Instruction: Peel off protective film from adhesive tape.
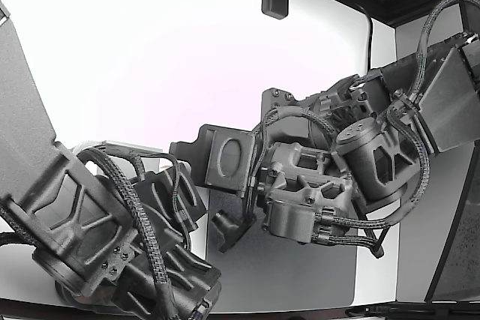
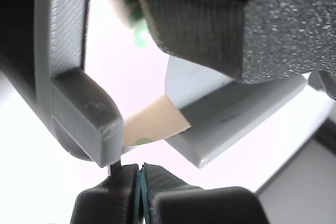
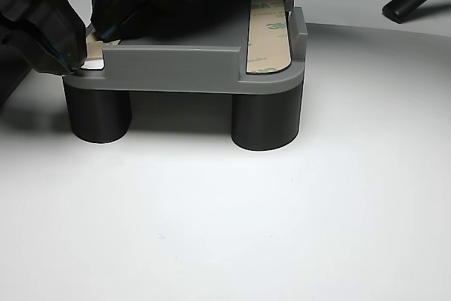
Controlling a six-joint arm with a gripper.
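- The gripper (image 2: 137, 174) is seen with its jaws pressed together; whether film is caught between them cannot be told.
- Just beside them, the tan protective film (image 2: 152, 124) is lifted at one corner of the grey fixture (image 3: 190, 68).
- The film is judged thin, light and easily torn; its loose corner should be taken.
- A second strip (image 3: 269, 33) lies at the other view's right.
- Open room is seen on the near side of the table (image 3: 282, 216).

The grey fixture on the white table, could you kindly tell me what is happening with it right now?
Two dark robot arms are working at the grey plastic fixture on round black legs, which stands on the white table. A tan strip of adhesive tape with green print lies untouched along one side. At the opposite corner, the black claw is at the edge of another tan protective film strip, whose end appears lifted off the pale plate. Whether the claw actually grips it is unclear.
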